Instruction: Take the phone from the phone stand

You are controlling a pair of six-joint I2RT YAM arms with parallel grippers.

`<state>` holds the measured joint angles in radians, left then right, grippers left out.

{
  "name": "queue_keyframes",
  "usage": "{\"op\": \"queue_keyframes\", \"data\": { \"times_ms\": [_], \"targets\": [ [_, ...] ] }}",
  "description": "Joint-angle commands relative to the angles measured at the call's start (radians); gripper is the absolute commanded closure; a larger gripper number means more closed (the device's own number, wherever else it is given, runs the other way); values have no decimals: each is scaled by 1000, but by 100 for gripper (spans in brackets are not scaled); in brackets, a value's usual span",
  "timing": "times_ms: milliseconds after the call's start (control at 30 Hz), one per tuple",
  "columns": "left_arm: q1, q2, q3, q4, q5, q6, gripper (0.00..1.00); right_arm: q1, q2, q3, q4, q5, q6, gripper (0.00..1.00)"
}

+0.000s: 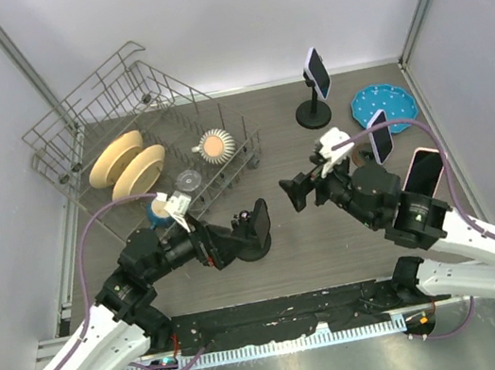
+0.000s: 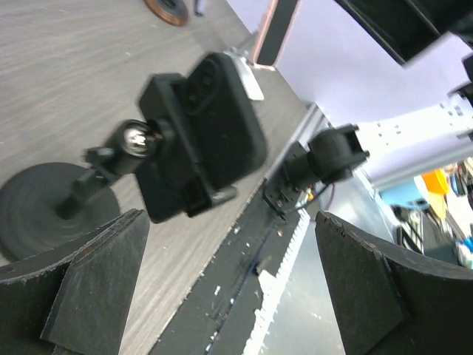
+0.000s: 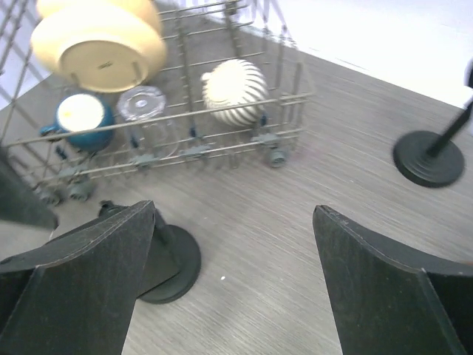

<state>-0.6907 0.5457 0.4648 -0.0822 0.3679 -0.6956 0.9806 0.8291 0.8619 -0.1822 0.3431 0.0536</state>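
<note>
At mid-table the near phone stand [image 2: 137,140] carries a dark, round-cornered slab in its cradle [image 2: 174,174]. Seen from behind in the left wrist view it looks like a black phone [image 2: 225,122], though that is a judgement. The left gripper [image 2: 229,244] faces it with jaws spread wide and nothing between them, short of the stand. The right gripper [image 3: 235,222] is also wide open and empty, hovering over bare table [image 3: 295,222] just right of that stand. Another phone [image 1: 317,73] stands upright on the far phone stand [image 1: 314,114], right of the dish rack [image 1: 138,137] and well apart from both grippers.

The step in hand seems to be the approach to the near stand. The stand looks light, with a small round base and a ball joint, so a sideways tug would likely swivel the cradle or tip the whole thing. Better to bring the open jaws square onto the phone's long edges above the cradle's lower lip and close gently. Then draw it up along the cradle's plane, not outward. The empty right gripper could steady the base or stem meanwhile — that would stop the stand from coming up with the phone
</note>
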Motion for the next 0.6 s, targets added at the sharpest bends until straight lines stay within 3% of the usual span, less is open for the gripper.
{"op": "queue_keyframes", "data": {
  "times_ms": [0,300,567],
  "targets": [
    [-130,33,54,33,-46,39,0,4,-90,-61,99,258,71,7],
    [-300,184,81,102,-273,79,0,4,-159,-123,95,269,95,7],
    [-336,255,112,179,-288,76,0,3,-173,-143,78,254,109,7]
  ]
}}
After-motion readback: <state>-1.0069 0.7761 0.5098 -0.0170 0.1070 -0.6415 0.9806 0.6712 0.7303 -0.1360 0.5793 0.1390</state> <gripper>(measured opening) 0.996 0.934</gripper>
